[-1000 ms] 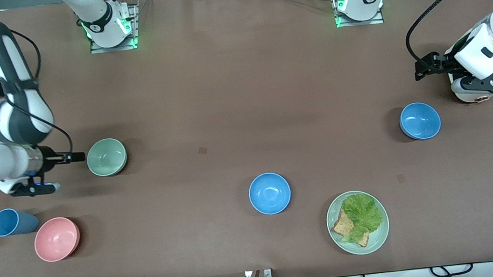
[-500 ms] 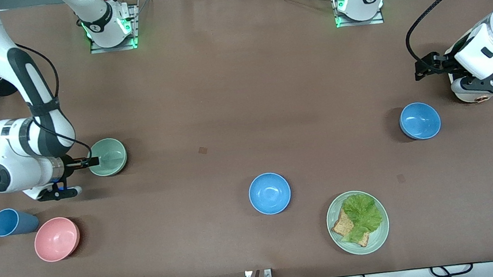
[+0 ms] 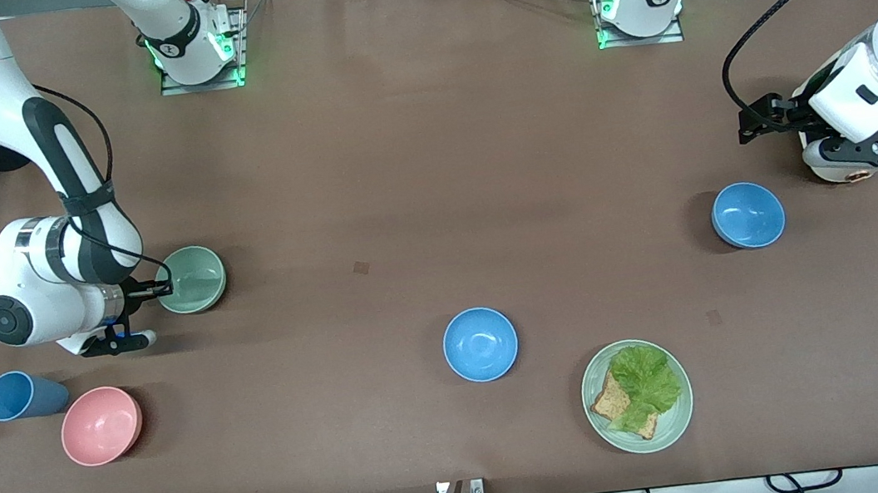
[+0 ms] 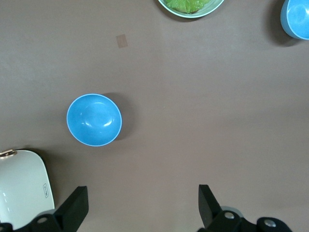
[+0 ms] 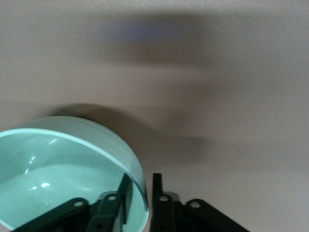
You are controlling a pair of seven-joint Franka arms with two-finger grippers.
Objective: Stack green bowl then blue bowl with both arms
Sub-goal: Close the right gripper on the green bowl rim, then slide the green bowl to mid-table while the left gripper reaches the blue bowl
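At the left edge of the front frame, about mid-height, the right gripper (image 3: 159, 288) sits at the rim of the green bowl (image 3: 194, 278), which rests on the table (image 3: 398, 184) toward the right arm's end. In the right wrist frame the gripper (image 5: 140, 193) has 1 finger (image 5: 123, 193) inside the bowl (image 5: 63, 174) and the other outside, the 2 standing close either side of the wall; whether they actually pinch it cannot be told. 1 blue bowl (image 3: 480, 343) lies just below the centre of the front frame, and a 2nd blue bowl (image 3: 747, 214) lies at the right of the frame, toward the left arm's end. The left gripper (image 3: 759, 122) waits at the upper right of the frame, above that 2nd bowl; in the left wrist frame its fingers (image 4: 72, 210) stand wide apart with nothing between them, the bowl (image 4: 94, 120) in view below.
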